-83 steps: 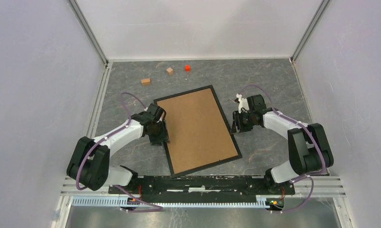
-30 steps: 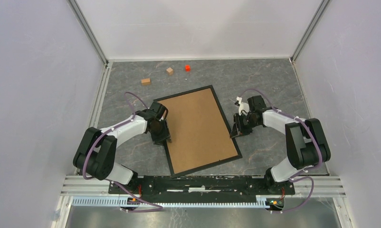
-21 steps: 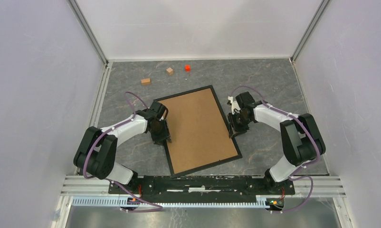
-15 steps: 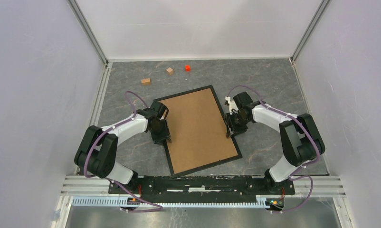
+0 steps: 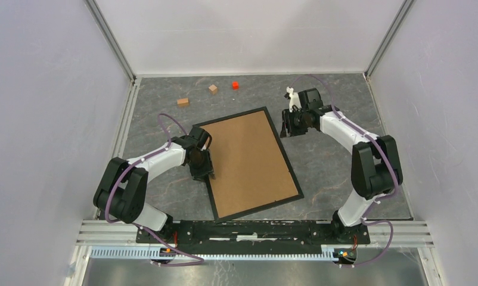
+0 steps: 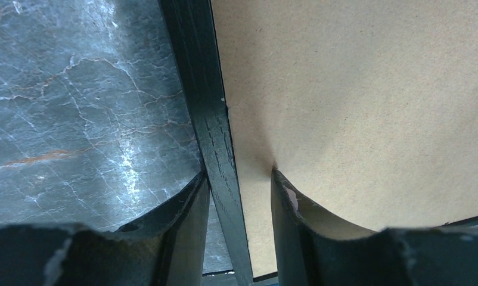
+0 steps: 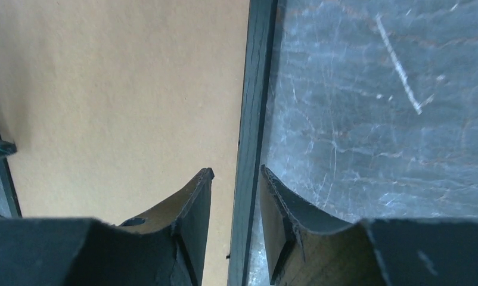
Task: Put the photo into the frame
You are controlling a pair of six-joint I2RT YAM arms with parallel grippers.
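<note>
The thin-edged black rectangular picture frame (image 5: 285, 153) lies face down and skewed mid-picture on the grey marbled tabletop (image 5: 338, 173), with its plain brown backing board (image 5: 245, 161) up. Tabletop shows along all four of its edges. A tan wooden block (image 5: 183, 102), a smaller wooden block (image 5: 213, 89) and a red cube (image 5: 235, 84) sit well apart from it, up top.

The left tool (image 5: 202, 173) is partway open and straddles the left rail. One finger is over the board and one over the stone, and it isn't clamped. The right tool (image 5: 286, 128) is also partway open, raised just outside the right rail near the upper right corner, gripping nothing.
</note>
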